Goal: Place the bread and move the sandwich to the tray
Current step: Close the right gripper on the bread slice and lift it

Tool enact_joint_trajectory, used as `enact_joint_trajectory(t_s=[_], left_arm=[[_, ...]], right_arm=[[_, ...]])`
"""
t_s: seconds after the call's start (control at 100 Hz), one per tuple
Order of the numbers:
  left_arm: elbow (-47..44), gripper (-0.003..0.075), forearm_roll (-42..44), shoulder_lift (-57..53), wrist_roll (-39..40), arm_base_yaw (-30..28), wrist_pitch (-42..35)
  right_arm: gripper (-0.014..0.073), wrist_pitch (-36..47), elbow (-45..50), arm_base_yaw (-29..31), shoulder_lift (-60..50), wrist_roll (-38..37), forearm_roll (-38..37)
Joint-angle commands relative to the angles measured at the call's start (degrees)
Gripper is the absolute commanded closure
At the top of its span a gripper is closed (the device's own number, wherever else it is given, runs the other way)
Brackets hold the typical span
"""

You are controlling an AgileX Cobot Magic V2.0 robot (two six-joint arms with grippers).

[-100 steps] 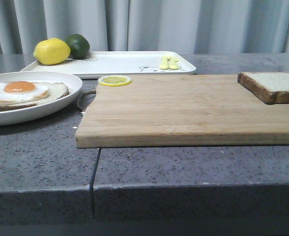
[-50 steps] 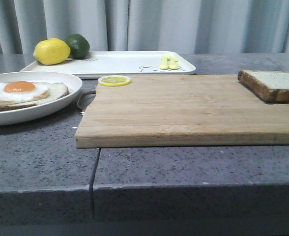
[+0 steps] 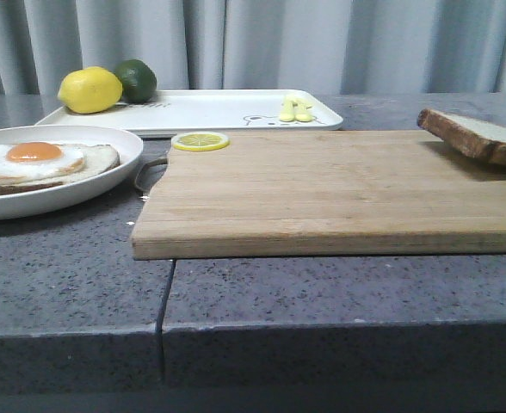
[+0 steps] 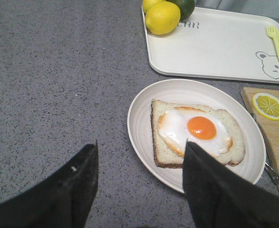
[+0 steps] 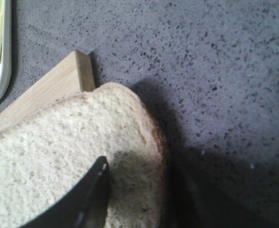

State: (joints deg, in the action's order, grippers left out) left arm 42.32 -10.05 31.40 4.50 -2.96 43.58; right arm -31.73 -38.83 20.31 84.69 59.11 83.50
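The right pincer (image 5: 89,199) shows one dark finger lying on the bread (image 5: 59,161); its other finger is just past the crust edge, and I cannot tell whether it grips. The bread (image 3: 477,135) sits tilted above the board's (image 3: 322,189) far right corner. The left pincer (image 4: 139,185) is partly open and empty above the worktop (image 4: 49,85), beside the plate (image 4: 144,104) holding the sandwich (image 4: 199,133) near the worktop's left edge. Behind lies the tray (image 3: 210,110), bearing a lemon (image 3: 90,89) and lime (image 3: 138,79).
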Motion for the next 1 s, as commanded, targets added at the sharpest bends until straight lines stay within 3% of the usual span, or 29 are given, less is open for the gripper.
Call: enact_joint_trajectory(t_s=[0.0,0.23,0.54,0.99], left_arm=[[1.81,0.0355,-0.90,0.57,0.50,0.27,-3.77],[1.81,0.0356,-0.90,0.57,0.50,0.27,-3.77],[1.81,0.0356,-0.90,0.57,0.50,0.27,-3.77],[1.81,0.0356,-0.90,0.57,0.50,0.27,-3.77]], right_arm=[[0.0432,-1.95,-1.36,0.11,-1.15,0.74,1.71],[0.0715,-2.41,-1.36,0.11,-1.15,0.74,2.15],[0.0702,-5.14,-2.71,0.11,-4.72,0.38,4.20],[0.0702,-13.61,-7.72,0.11,-15.15,-8.77,8.05]])
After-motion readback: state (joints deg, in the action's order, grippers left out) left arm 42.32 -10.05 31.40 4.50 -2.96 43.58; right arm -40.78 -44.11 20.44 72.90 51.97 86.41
